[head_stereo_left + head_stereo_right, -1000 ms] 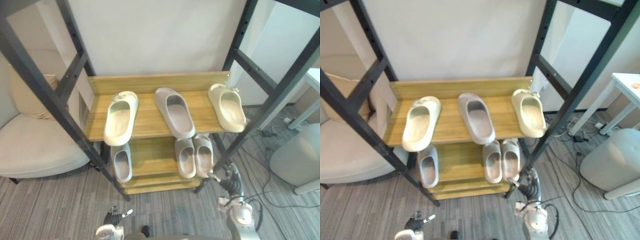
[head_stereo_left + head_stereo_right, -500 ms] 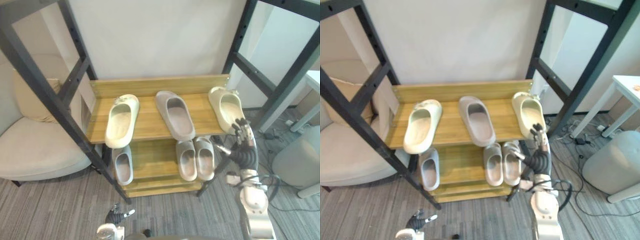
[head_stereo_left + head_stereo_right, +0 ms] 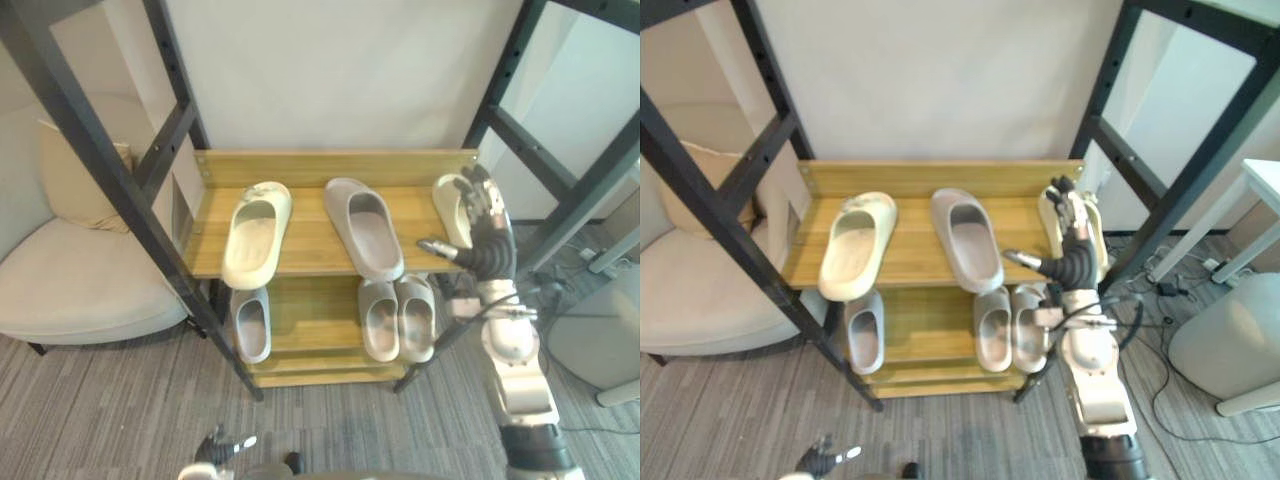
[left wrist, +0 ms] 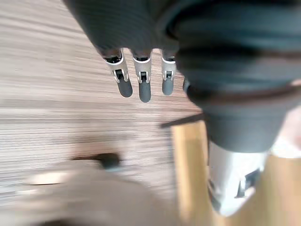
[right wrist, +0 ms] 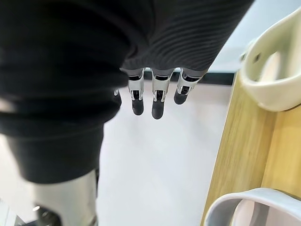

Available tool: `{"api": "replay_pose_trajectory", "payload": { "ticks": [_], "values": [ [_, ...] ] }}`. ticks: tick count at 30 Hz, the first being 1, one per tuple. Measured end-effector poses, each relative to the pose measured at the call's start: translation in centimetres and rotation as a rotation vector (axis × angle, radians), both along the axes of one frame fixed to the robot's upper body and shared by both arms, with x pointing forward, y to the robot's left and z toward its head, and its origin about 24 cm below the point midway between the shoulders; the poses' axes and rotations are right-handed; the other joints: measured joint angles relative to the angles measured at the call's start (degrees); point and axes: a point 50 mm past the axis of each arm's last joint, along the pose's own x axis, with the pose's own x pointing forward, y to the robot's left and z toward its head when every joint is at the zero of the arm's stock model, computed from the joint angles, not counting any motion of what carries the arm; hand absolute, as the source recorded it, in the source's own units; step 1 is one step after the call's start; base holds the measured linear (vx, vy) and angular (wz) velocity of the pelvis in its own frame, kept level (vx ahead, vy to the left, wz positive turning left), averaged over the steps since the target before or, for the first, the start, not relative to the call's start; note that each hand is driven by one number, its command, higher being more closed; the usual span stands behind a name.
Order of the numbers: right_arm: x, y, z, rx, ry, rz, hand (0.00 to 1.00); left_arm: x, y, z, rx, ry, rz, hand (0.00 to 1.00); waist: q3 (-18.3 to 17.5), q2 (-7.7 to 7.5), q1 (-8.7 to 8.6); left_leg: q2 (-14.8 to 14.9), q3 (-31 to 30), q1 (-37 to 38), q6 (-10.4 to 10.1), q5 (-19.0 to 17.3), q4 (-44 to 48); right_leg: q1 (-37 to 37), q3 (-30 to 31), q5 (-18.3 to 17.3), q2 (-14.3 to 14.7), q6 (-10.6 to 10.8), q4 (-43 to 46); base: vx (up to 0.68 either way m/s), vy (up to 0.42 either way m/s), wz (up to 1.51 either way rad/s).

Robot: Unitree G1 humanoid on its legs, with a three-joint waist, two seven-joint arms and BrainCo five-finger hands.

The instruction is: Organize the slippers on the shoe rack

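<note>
**A:** Where are the slippers placed, and why is the right hand (image 3: 485, 235) raised?

**B:** Three are laid along the top shelf (image 3: 310, 245): a left cream slipper (image 3: 254, 232), a grey slipper (image 3: 366, 228) between, and a right cream slipper (image 3: 450, 205). The right hand is held open and empty just before the right cream slipper, probably so the cream two can be paired. The left hand (image 3: 222, 445) is hung low, fingers relaxed.

**A:** And the materials?

**B:** Smooth, rounded moulded foam is seen on pale wood boards, framed in black metal. A grey pair (image 3: 397, 317) is kept below.
</note>
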Motion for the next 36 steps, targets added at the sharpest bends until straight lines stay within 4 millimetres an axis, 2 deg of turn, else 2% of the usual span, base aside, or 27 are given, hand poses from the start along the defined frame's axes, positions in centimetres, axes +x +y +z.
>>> {"api": "replay_pose_trajectory", "payload": {
  "ticks": [2,8,12,16,23,36],
  "values": [
    [1.1,-0.1,0.4,-0.005,0.010,0.003,0.00,-0.2,0.0,0.0,0.002,0.007,-0.009,0.00,0.0,-0.35,1.37,-0.1,-0.4,-1.4,0.3,0.3,0.1,-1.0,-0.5,0.2,0.0,-0.1,0.0,0.04,-0.027,0.16],
    [3.9,0.6,1.1,-0.054,0.042,0.022,0.00,-0.4,-0.1,0.0,-0.001,0.009,-0.006,0.00,0.6,-0.09,2.93,0.5,-1.9,-1.7,0.4,0.3,0.2,-1.0,-1.2,1.6,0.7,-0.9,0.2,0.05,-0.024,0.12],
    [5.2,0.3,1.9,-0.089,0.054,0.015,0.00,-0.5,-0.2,-0.1,-0.003,0.009,-0.005,0.00,1.3,0.28,3.32,1.1,-2.4,-2.5,0.5,0.3,0.2,-1.7,-1.2,2.9,1.4,-2.0,0.3,-0.01,-0.013,0.04],
    [6.3,0.6,1.8,-0.094,0.092,0.019,0.00,-0.6,-0.3,-0.1,-0.006,0.012,-0.002,0.00,1.6,0.54,3.78,1.0,-2.5,-2.9,0.6,0.4,0.3,-2.2,-1.3,3.0,1.4,-2.2,0.6,0.00,0.000,0.00],
    [6.9,0.7,2.1,-0.099,0.095,0.010,0.00,-0.5,-0.7,-0.1,-0.014,0.001,0.004,0.00,2.5,1.35,4.11,1.0,-3.6,-3.4,0.6,0.8,0.2,-2.3,-2.5,3.0,1.5,-2.3,0.5,-0.02,-0.036,0.07],
    [6.7,0.2,2.5,-0.075,0.076,-0.011,0.00,-0.6,-0.7,-0.1,-0.016,0.001,0.010,0.00,2.6,1.47,3.95,0.8,-3.8,-3.2,0.4,1.8,-1.0,-2.2,-3.2,3.0,1.5,-2.3,-0.1,-0.02,-0.032,0.01]
  ]
}}
